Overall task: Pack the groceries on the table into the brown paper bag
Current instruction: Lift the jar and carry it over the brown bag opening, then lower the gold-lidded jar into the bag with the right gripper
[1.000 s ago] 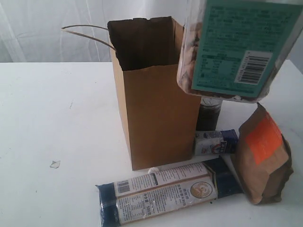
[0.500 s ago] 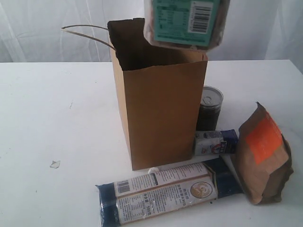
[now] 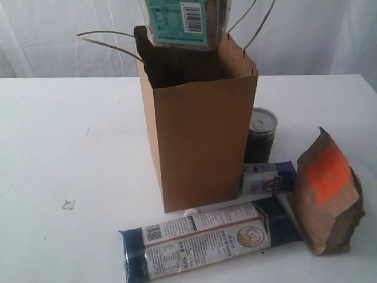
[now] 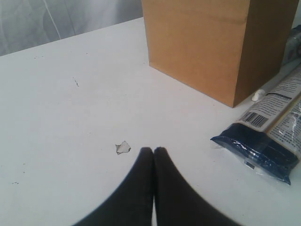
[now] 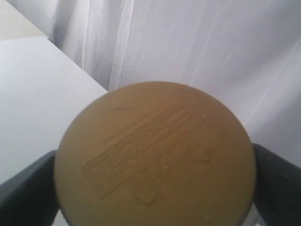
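Looks like a lab setup: plain white table (image 3: 70,147) backed by hanging white curtain (image 3: 53,29).

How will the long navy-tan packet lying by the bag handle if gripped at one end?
The long navy-tan packet is slim and flat, so it would probably droop. Its glossy, crinkled film looks slippery and soft.

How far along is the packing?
Done: nothing visibly bagged; the inside of the bag is hidden. In hand: the right end effector holds the jar above its mouth. Remaining: can, small packet, pouch and long packet on the table.
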Robot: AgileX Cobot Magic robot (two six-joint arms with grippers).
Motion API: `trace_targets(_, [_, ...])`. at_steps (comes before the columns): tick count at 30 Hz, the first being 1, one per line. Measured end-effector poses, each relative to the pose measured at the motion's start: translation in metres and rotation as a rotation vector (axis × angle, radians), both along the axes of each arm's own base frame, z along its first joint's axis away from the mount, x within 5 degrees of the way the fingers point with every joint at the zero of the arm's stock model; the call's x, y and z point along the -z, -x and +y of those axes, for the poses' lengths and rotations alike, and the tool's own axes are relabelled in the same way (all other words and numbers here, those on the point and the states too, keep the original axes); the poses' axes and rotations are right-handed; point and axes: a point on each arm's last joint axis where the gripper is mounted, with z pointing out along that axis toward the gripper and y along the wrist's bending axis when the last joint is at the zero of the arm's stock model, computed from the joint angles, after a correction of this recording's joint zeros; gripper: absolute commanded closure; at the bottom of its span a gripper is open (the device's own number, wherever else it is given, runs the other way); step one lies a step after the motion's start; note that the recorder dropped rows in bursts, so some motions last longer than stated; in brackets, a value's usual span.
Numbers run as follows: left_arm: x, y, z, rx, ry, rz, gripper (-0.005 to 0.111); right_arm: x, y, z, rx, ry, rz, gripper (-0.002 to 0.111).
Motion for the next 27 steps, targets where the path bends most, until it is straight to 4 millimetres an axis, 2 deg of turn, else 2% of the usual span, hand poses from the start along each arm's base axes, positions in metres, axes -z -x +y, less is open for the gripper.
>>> trace_targets(5, [0.0,0.0,0.0,0.0,0.0,0.0,0.107,0.01,-0.022,-0.002,0.068,-0.057,0.039,0.108])
trace_targets(11, [0.0,0.0,0.0,0.0,0.0,0.0,0.107,0.036,-0.039,-0.008,0.126,-0.104,0.085,0.108])
trace_targets(20, [0.0,0.0,0.0,0.0,0.0,0.0,0.107,0.054,-0.055,0.0,0.121,-0.16,0.047,0.108])
trace_targets(27, [0.0,0.0,0.0,0.0,0.0,0.0,0.107,0.076,-0.085,0.009,0.137,-0.211,0.052,0.108])
